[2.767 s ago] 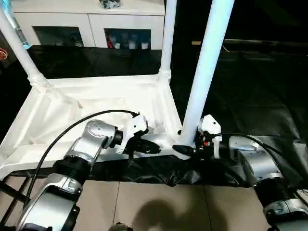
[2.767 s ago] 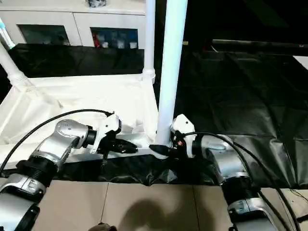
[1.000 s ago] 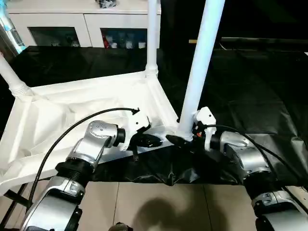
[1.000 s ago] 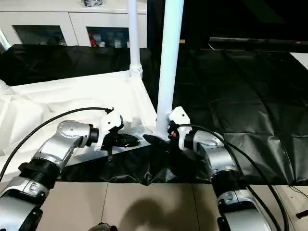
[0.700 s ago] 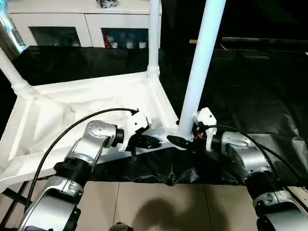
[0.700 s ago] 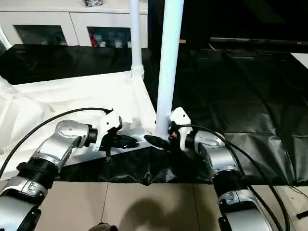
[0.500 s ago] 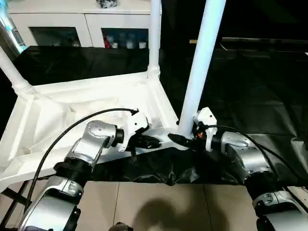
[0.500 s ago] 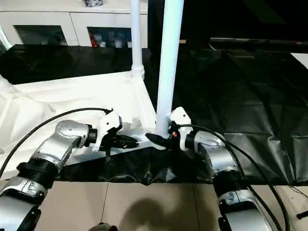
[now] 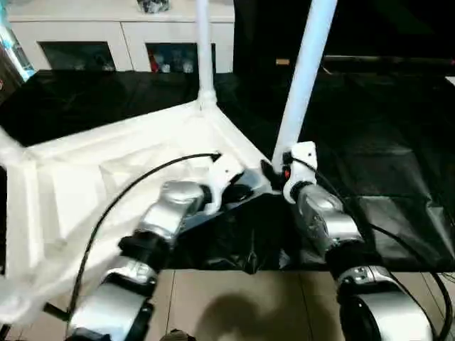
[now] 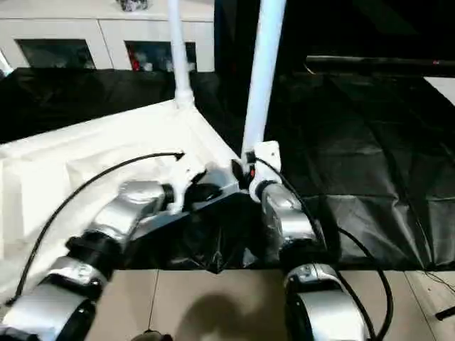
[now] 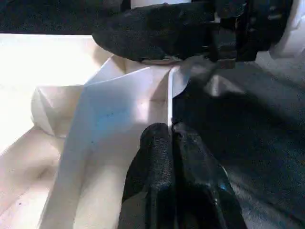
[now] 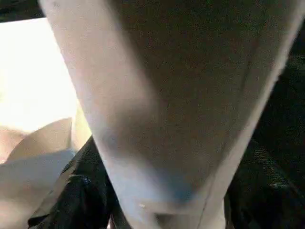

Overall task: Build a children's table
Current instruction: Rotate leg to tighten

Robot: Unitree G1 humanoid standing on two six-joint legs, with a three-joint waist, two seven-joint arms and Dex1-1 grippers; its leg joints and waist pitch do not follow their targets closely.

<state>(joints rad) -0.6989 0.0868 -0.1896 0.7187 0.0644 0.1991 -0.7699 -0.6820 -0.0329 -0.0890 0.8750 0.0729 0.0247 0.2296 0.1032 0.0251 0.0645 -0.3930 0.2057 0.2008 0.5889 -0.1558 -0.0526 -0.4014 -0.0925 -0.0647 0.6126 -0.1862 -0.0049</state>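
The children's table [image 9: 106, 170] lies upside down on black sheeting [image 9: 384, 142], legs up; the left gripper [image 11: 170, 136] pinches its thin rim, fingers closed. The right gripper [image 9: 274, 174] sits at the near leg [image 9: 302, 78]; its grip I cannot tell.

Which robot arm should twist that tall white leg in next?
The right one, probably. Its claw is already at the bottom of the near leg, while the left claw is shut on the tabletop's edge, holding it steady.

- Left gripper [image 11: 170, 136]: fingers pressed together, forearm angled inward.
- Right gripper [image 9: 272, 172]: jaws spread around something, silver forearm reaching forward.
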